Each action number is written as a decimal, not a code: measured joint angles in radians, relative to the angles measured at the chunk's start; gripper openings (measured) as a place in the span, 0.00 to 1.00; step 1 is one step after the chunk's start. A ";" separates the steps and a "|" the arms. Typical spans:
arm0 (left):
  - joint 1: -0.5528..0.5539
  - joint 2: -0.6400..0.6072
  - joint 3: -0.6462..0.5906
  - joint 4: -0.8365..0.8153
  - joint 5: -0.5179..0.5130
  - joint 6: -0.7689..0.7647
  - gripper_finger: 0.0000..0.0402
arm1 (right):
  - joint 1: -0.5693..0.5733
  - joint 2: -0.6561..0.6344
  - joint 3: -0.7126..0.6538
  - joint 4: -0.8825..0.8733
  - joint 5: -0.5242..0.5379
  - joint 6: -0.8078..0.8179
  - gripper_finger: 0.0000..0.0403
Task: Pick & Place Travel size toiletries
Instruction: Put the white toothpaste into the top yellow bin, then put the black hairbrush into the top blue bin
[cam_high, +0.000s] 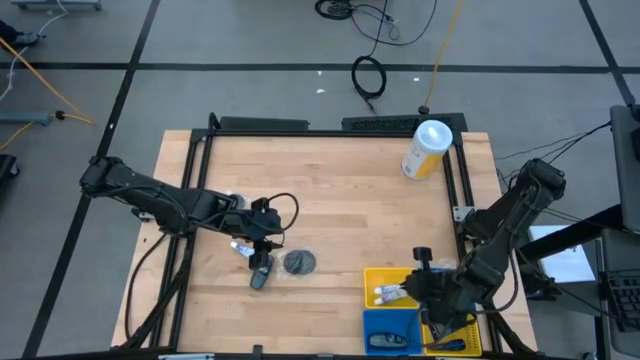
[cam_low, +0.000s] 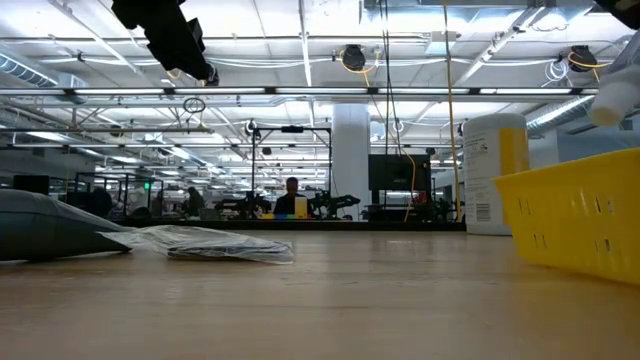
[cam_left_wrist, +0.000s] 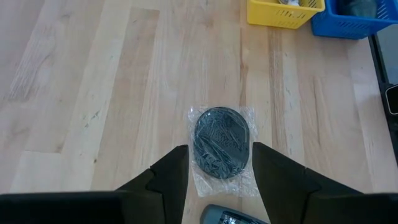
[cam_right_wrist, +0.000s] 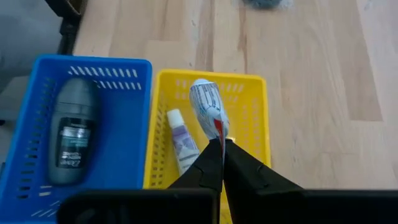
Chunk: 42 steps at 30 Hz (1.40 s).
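My left gripper (cam_high: 263, 238) (cam_left_wrist: 219, 180) is open and raised above the table. It hovers over a greyish round piece in clear wrap (cam_left_wrist: 221, 142) (cam_high: 299, 262), which lies flat on the wood. A dark grey oblong piece (cam_high: 260, 273) and a small white tube (cam_high: 240, 247) lie beside it. My right gripper (cam_right_wrist: 221, 149) (cam_high: 424, 283) is shut on a white printed tube (cam_right_wrist: 206, 107) over the yellow basket (cam_right_wrist: 258, 134). Another small white tube (cam_right_wrist: 182, 144) lies in that basket. A dark grey oblong piece (cam_right_wrist: 73, 134) lies in the blue basket (cam_right_wrist: 134, 112). My right gripper pinches the white printed tube by its narrow red-marked end (cam_right_wrist: 217, 129) between the two fingertips. The tube's body reaches out ahead of the fingers. It hangs clear above the yellow basket's floor, and in the low view it (cam_low: 615, 100) shows above the basket's rim.
A large white-and-yellow canister (cam_high: 427, 150) stands near the table's far right corner. The yellow basket (cam_high: 372, 278) and blue basket (cam_high: 372, 328) sit side by side at the near right edge. Bare wood spans the table's middle and far left.
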 joint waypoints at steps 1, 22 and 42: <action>0.000 0.000 0.000 0.000 0.000 0.000 0.44 | -0.001 0.004 0.000 -0.004 0.001 0.004 0.00; 0.000 0.000 0.000 0.000 0.000 0.000 0.44 | -0.001 0.009 -0.024 0.014 -0.002 0.044 0.03; 0.000 0.000 0.000 0.003 0.000 0.001 0.44 | -0.042 -0.038 -0.101 0.107 0.001 -0.002 0.22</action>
